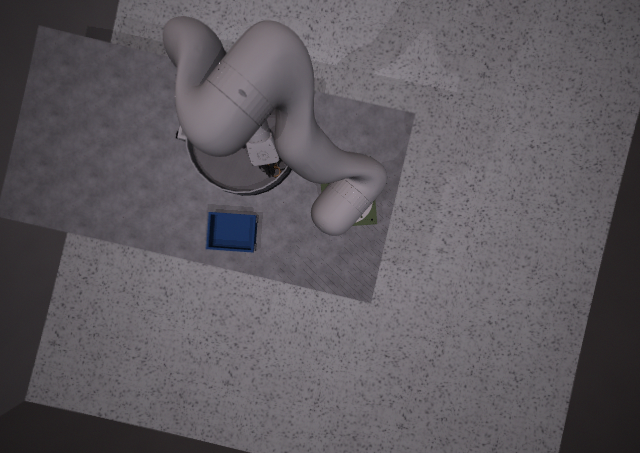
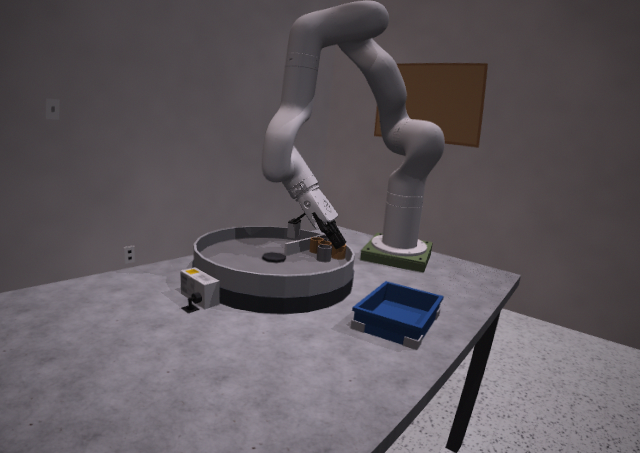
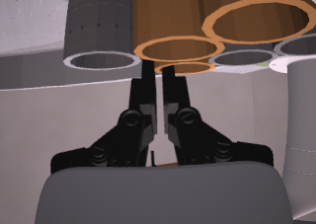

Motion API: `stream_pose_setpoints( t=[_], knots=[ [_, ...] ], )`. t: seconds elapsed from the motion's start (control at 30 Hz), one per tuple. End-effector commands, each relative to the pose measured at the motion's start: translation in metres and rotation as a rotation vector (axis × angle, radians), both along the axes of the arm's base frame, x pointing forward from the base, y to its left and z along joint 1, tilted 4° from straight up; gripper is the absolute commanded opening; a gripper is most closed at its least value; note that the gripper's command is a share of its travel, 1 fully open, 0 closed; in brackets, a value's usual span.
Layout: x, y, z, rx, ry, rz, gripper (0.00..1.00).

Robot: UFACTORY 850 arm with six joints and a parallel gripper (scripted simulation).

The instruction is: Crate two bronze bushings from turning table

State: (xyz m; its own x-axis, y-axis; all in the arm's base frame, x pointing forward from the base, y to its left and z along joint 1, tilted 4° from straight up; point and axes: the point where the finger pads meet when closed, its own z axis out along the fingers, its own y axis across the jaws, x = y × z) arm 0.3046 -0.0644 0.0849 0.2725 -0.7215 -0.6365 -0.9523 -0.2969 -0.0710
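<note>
- Top: the arm hides most of the turntable (image 1: 206, 171). The pincer (image 1: 272, 169) sits at its rim, on the side facing the robot's base, and a bit of bronze shows beside it.
- Exterior: the pincer (image 2: 337, 242) slants down into the cluster of bushings (image 2: 324, 249), which stand upright with their axes vertical.
- Wrist: the fingers are nearly together, perhaps pinching the wall of the nearest bronze bushing (image 3: 186, 68); I cannot tell.
</note>
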Motion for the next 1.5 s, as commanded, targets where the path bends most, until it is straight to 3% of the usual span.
stream_pose_setpoints(
  t=[0.0,0.77,1.47],
  knots=[
    [0.0,0.0,0.0,0.0,0.0,0.0,0.0],
    [0.001,0.001,0.0,0.0,0.0,0.0,0.0],
    [0.046,0.028,0.004,0.0,0.0,0.0,0.0]
  ],
)
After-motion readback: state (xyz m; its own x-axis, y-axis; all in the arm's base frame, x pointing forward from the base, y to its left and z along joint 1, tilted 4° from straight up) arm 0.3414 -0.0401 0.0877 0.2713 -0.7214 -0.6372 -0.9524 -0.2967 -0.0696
